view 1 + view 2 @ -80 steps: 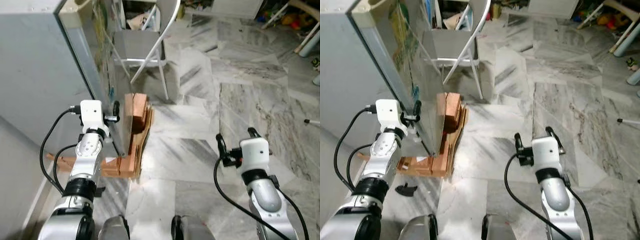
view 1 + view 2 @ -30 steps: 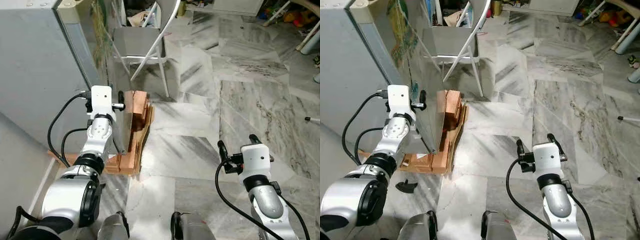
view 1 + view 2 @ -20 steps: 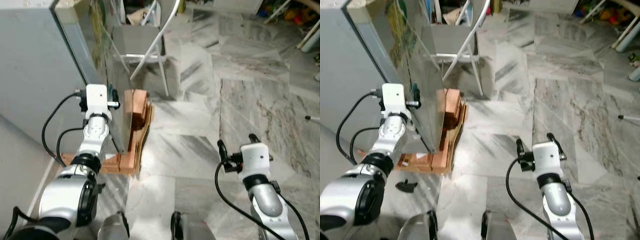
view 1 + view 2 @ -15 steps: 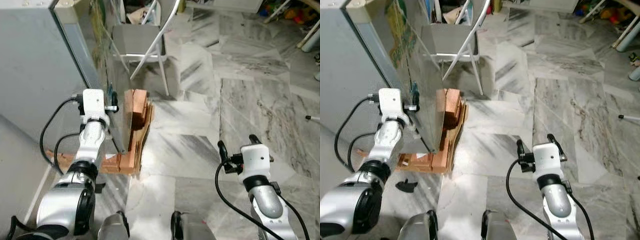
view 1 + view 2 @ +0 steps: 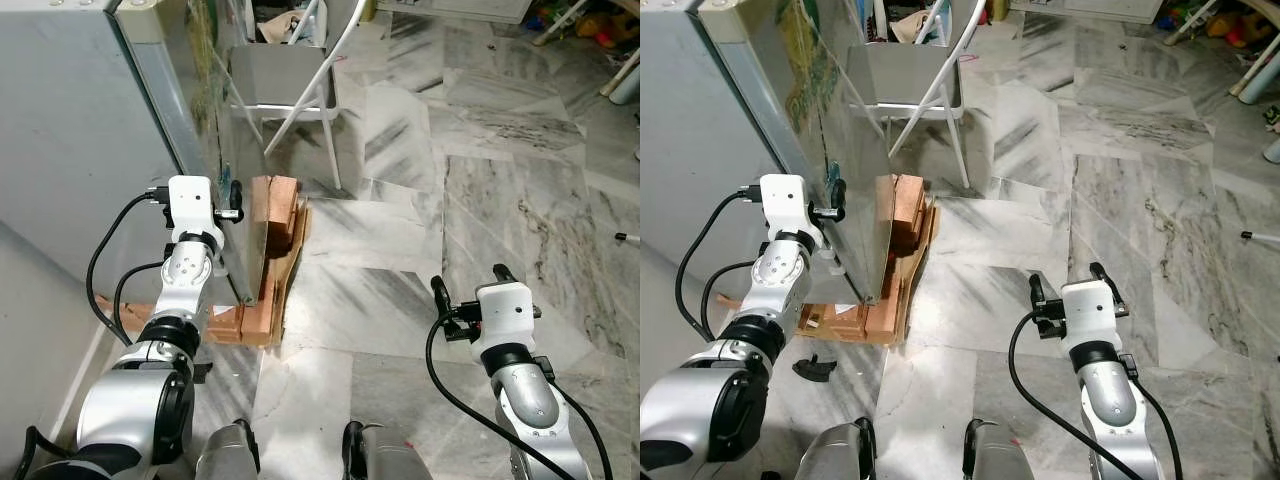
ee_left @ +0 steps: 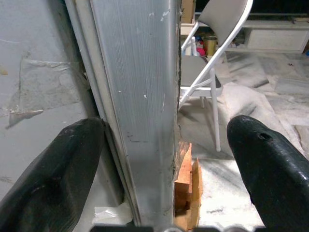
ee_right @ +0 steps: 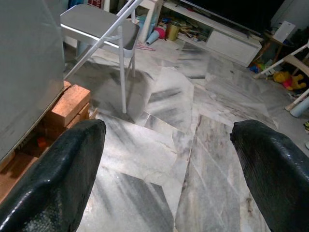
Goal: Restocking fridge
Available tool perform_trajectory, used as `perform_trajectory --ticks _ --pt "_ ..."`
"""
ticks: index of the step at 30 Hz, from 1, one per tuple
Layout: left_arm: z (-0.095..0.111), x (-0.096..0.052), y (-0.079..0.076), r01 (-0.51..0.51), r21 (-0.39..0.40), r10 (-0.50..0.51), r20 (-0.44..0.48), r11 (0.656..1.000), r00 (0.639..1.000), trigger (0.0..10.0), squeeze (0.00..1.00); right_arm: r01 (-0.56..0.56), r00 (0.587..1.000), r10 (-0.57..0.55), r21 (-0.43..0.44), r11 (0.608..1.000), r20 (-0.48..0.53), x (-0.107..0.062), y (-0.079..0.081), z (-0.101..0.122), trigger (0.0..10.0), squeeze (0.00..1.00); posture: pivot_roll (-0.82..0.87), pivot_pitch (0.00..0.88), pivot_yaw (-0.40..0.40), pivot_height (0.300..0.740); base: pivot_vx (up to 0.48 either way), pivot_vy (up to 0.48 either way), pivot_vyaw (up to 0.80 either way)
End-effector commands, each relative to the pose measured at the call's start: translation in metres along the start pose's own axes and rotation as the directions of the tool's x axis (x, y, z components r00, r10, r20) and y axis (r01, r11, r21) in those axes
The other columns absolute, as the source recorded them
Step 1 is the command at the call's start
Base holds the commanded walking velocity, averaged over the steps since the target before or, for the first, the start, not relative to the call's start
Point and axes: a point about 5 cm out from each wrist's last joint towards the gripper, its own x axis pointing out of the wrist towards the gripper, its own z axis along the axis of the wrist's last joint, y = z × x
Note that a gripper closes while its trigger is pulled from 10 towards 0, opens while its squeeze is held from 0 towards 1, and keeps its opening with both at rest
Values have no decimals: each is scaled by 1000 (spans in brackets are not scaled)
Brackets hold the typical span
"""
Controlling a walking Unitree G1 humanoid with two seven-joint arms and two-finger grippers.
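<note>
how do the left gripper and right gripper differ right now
The left gripper is raised at the fridge door, its fingers either side of the door's edge; the right gripper is out over bare marble floor, near nothing. The left arm reaches forward, the right is held out in front too. Both are open and hold nothing.

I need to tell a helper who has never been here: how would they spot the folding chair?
Find the tall grey fridge on the left. Just beyond its far corner, past the stacked bricks, stands the folding chair: grey seat, thin white crossed legs.
</note>
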Motion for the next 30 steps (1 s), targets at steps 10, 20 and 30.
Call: perform_trajectory --ticks 10,20,30 --pt "36 10 -76 295 95 -305 111 951 946 10000 0 -8 988 1 -49 999 -154 -11 -6 -26 10000 0 -59 119 -11 740 0 0 0" --pt "92 -89 -260 869 -19 -796 392 495 461 10000 0 -34 980 22 -59 998 -199 -13 -4 -35 10000 0 -63 101 0 740 0 0 0" --pt "46 -35 -144 606 -45 -581 236 794 779 10000 0 4 992 -8 -40 999 -123 -11 -5 -25 10000 0 -39 103 11 740 0 0 0"
